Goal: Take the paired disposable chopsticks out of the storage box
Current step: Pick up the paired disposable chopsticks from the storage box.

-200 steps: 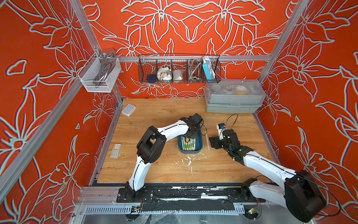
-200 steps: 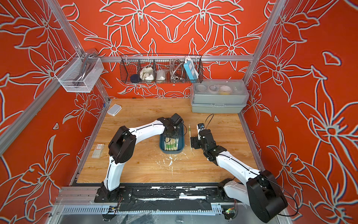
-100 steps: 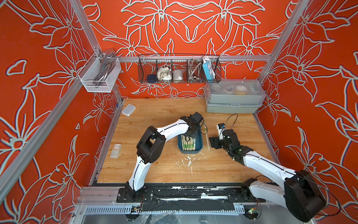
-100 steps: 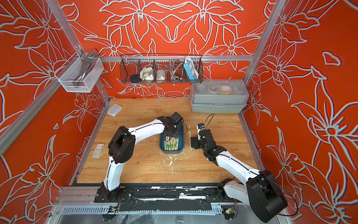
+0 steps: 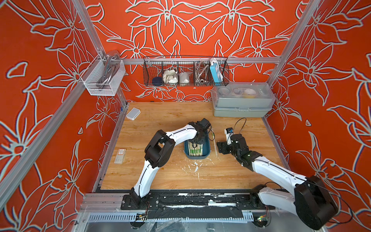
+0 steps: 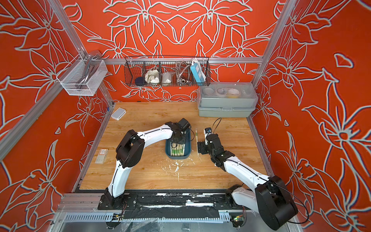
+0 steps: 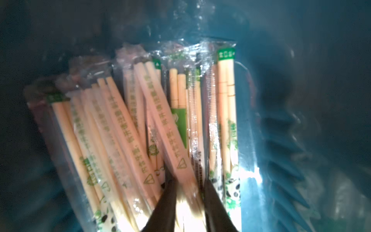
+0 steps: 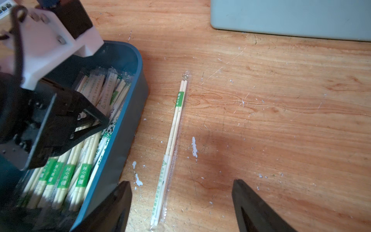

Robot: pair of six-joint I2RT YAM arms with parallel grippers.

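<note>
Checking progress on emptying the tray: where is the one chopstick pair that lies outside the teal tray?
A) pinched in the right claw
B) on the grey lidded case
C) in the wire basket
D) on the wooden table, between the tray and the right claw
D: the single sleeved pair lies flat on the table beside the tray, with the right claw open and empty close by.

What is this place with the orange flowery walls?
Probably a robot practice booth, not a home: a left arm and a right arm are mounted at a wooden table, fenced by printed walls on metal frames.
</note>
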